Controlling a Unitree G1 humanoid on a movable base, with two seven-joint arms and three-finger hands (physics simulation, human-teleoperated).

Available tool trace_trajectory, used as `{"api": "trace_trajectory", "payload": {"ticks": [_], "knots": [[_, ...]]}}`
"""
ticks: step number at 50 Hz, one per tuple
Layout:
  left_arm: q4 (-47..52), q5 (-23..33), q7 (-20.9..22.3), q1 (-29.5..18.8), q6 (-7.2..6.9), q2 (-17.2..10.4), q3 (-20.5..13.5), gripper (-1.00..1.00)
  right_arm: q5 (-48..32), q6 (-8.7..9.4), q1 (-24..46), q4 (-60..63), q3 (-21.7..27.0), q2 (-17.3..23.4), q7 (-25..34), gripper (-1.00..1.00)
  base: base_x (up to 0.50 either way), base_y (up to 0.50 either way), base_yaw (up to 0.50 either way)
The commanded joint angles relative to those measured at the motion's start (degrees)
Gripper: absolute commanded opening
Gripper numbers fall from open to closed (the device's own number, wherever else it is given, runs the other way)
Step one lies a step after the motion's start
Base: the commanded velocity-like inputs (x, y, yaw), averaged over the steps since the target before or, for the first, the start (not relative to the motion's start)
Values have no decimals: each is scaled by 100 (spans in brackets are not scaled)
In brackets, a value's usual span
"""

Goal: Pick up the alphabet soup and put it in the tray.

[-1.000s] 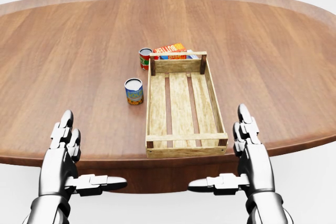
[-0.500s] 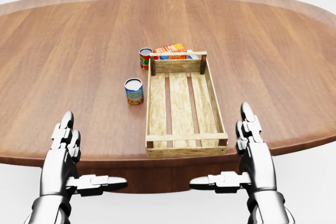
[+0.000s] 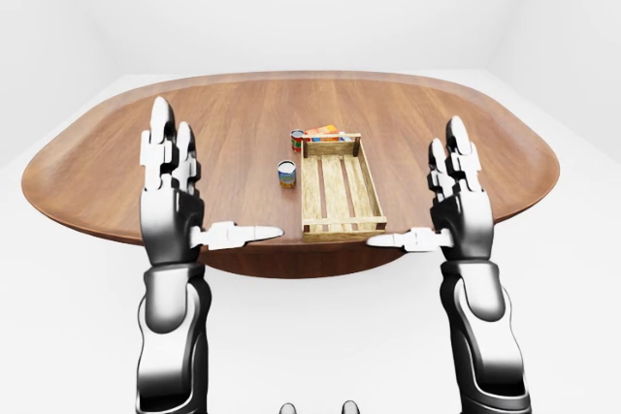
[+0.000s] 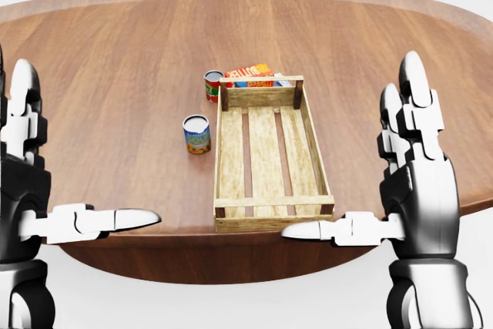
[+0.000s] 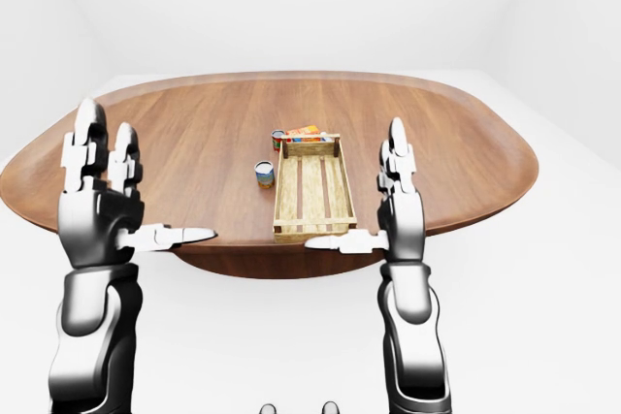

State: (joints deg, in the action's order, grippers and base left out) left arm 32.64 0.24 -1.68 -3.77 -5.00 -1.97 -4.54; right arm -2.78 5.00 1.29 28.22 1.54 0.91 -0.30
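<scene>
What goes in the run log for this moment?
phase: pre-reach | left hand: open, empty | right hand: open, empty | alphabet soup: upright on table, left of tray | tray: empty

In the head view, the tray's (image 4: 260, 96) top wall hides part of the orange box (image 4: 250, 73) and part of the red can (image 4: 212, 85).

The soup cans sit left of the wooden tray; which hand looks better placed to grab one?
Probably the left hand: both cans stand on the tray's left side in the head view, so the right hand would have to reach across it. Both hands are open.
</scene>
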Motion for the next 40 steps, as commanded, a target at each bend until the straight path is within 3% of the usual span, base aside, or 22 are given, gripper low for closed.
{"api": "trace_trajectory", "payload": {"ticks": [1, 23, 40], "knots": [[324, 84, 45, 24, 0, 29, 87, 100, -19, 0, -5, 318, 19, -13, -32, 100, 0, 0, 0], [251, 196, 48, 42, 0, 63, 203, 100, 28, 0, 27, 206, -4, -18, -67, 100, 0, 0, 0], [240, 223, 67, 65, 0, 83, 228, 100, 76, 0, 8, 253, -3, -16, -39, 100, 49, 0, 0]]}}
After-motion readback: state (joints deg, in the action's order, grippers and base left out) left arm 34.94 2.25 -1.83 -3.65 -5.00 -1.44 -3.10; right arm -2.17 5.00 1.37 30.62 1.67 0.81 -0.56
